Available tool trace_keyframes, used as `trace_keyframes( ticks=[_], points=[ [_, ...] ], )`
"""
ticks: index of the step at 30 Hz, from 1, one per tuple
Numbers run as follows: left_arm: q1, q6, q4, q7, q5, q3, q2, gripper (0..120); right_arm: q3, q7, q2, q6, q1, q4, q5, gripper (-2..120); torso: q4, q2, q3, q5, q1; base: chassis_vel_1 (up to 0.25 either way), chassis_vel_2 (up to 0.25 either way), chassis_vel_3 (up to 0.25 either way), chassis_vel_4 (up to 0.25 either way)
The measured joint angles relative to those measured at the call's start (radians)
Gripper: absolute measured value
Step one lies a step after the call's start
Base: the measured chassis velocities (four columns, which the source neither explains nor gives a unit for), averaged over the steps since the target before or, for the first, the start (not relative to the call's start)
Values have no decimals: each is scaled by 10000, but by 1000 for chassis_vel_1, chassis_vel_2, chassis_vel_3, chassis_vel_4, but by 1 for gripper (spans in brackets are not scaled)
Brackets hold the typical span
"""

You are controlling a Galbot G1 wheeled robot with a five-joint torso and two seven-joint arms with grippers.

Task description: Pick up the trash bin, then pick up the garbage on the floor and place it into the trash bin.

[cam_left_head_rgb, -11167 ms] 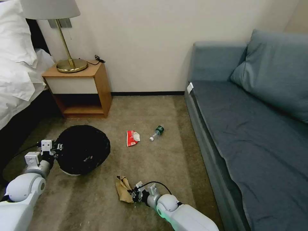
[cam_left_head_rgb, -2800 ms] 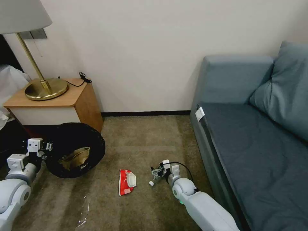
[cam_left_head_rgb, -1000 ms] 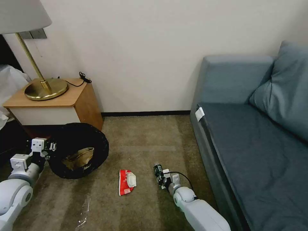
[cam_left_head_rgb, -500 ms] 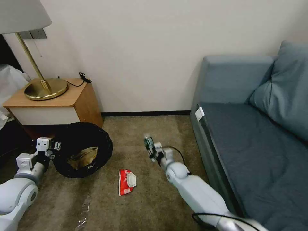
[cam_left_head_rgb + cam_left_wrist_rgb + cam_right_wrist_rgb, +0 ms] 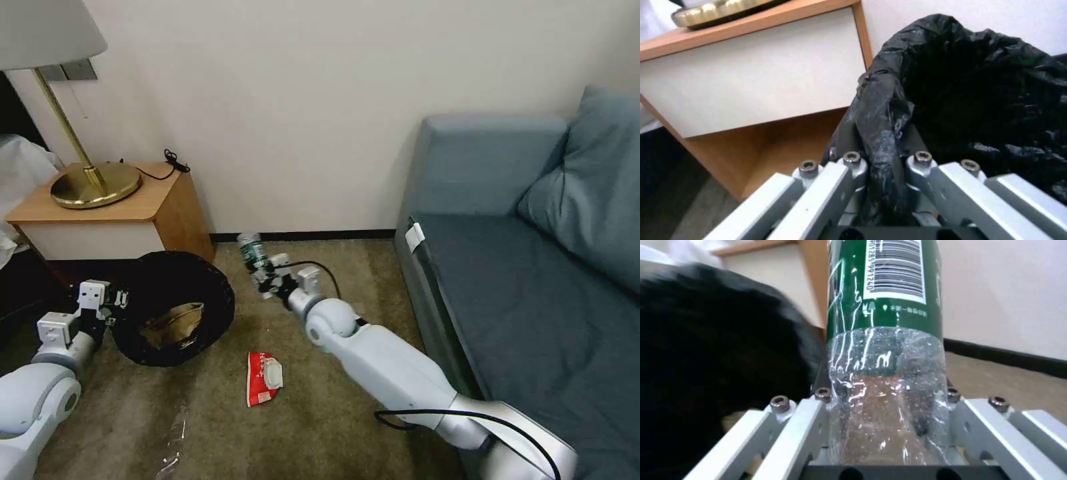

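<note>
The right gripper (image 5: 263,277) is clamped on one small clear bottle (image 5: 252,252) with a green label, held above the floor (image 5: 320,413) just beside the trash bin (image 5: 175,308); the bottle's long axis runs nearly upright, its free end leaning slightly toward the wall (the wrist view shows the barcode end farthest from the jaws). The left gripper (image 5: 110,308) pinches the bin's black-bagged rim (image 5: 882,110); the single bin is tilted, its mouth facing up and toward the robot, in front of the nightstand (image 5: 107,220). One crumpled brown paper bag (image 5: 170,323) lies inside it; one red-and-white wrapper (image 5: 265,377) lies flat on the carpet, long axis running away from the robot.
</note>
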Motion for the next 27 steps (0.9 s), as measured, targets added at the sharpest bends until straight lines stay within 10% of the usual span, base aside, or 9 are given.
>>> trace_keyframes(
  ticks=[27],
  points=[
    [-210, -58, 315, 37, -7, 99, -184, 4, -1539, 83, 1708, 263, 356, -970, 320, 26, 0, 0, -1, 2, 0, 0, 0, 0, 0]
  ],
)
